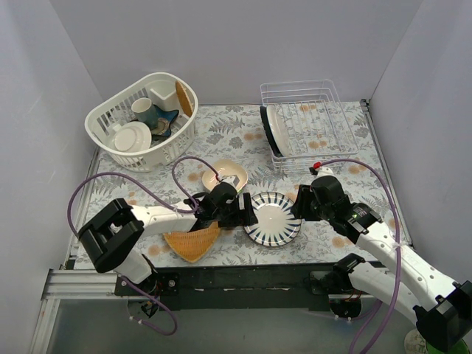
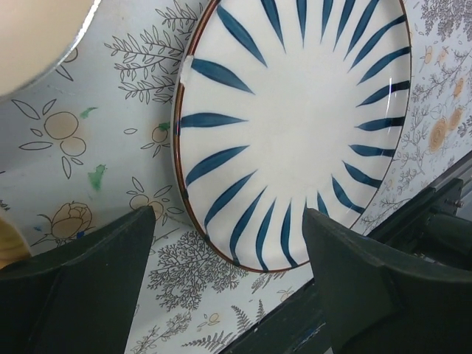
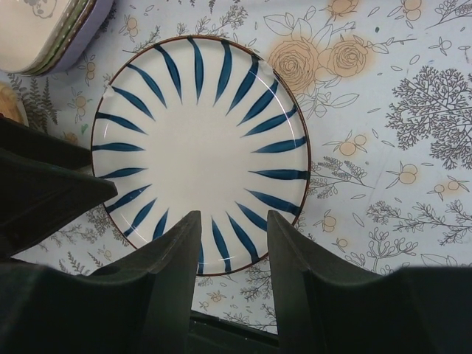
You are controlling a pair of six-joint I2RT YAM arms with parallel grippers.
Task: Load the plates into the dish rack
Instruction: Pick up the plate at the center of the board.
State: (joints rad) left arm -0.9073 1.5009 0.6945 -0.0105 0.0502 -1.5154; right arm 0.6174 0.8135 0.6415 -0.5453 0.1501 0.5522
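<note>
Top external: nothing picked up yet; blue-striped plate (image 1: 273,219) lies flat, left gripper (image 1: 248,218) wide, right gripper (image 1: 298,210) half-open, both empty. Next: pinch the rim.

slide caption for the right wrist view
A blue-striped plate on the floral table, the right gripper open over its near rim

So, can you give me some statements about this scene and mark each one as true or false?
1. The striped plate lies flat on the table. True.
2. The rack is empty. False: plates stand at its left end.
3. The left claw and the right claw are both open. True.
4. The orange tray stands in the rack. False: it lies on the table, left of the striped plate in the top view.
</note>
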